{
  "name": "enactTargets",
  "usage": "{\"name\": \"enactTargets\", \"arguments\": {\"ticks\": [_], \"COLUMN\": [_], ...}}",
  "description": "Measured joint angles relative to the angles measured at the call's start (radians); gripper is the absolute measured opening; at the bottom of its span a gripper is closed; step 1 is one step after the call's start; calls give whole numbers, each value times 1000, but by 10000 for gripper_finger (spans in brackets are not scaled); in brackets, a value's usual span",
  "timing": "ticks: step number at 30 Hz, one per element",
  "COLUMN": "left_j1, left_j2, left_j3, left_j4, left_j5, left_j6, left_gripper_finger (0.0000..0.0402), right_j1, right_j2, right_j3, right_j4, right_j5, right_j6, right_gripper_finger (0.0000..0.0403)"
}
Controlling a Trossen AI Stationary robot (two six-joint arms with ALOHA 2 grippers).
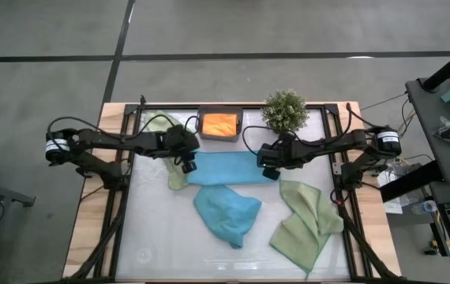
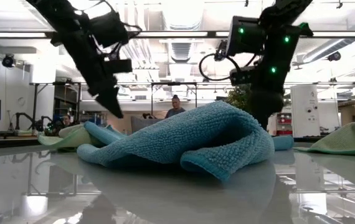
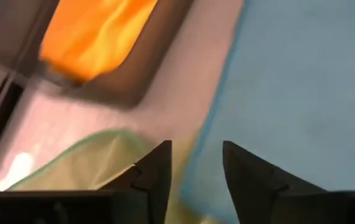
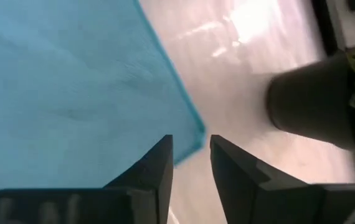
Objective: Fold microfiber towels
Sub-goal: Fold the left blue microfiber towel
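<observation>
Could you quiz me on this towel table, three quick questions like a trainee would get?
1. What colour is the towel lying in the dark tray?
2. True or false: both grippers hang over opposite ends of one flat teal towel.
3. Which stands nearest the potted plant: A, left gripper; B, right gripper; C, crumpled teal towel?

Key:
1. Orange.
2. True; each gripper's fingers stand apart above the towel, holding nothing.
3. B.
</observation>
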Motion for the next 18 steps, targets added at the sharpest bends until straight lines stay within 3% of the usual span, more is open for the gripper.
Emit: {"name": "enactTargets", "arguments": {"ticks": [7,14,18], "left_j1": [-113,-219,-232], "left_j2": [13,84,166], "left_j3": [-12,-30,-31], "left_j4": [180,345,505], "left_j5": [38,40,0], "left_j6": [-21,-29,-72], "left_gripper_finger": [117,48,9], "right_j1": [74,154,179], "right_j2": [-28,7,59], "right_j3": [-12,-69,-139], "right_j4": [205,594,900], "right_j5": [-70,-73,-50], "right_j6": [-5,-84,-88], "right_gripper_finger": [63,16,9]}}
